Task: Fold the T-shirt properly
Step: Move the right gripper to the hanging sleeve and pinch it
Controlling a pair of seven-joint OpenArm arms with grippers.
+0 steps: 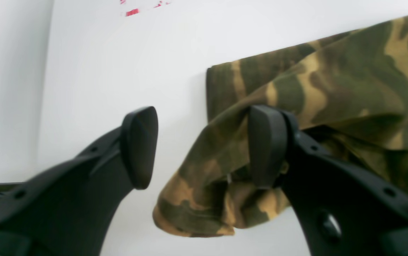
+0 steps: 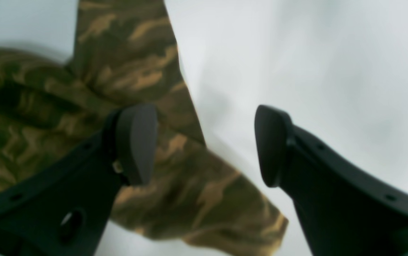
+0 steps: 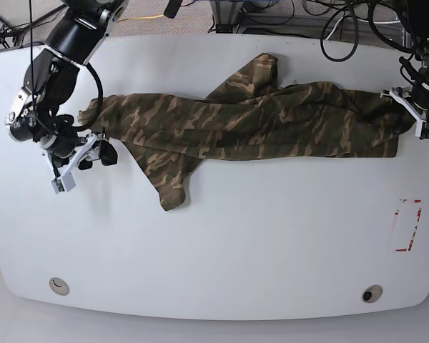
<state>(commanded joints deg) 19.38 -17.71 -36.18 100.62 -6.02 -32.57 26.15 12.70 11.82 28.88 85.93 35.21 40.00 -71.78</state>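
Note:
The camouflage T-shirt (image 3: 257,118) lies stretched in a long band across the white table (image 3: 272,236). One sleeve (image 3: 173,187) points toward the front edge and another (image 3: 261,68) toward the back. My left gripper (image 3: 419,114) is open at the shirt's right end. In the left wrist view a bunched corner of the T-shirt (image 1: 204,199) hangs beside one of my left gripper's (image 1: 204,147) fingers (image 1: 268,145), not pinched. My right gripper (image 3: 77,158) is open just off the shirt's left end. In the right wrist view one finger (image 2: 136,142) of the right gripper (image 2: 204,144) is above the T-shirt (image 2: 125,71).
A red-marked rectangle (image 3: 407,225) is on the table at the right. Two round holes (image 3: 57,286) (image 3: 372,294) sit near the front edge. Cables (image 3: 343,28) lie behind the table's back edge.

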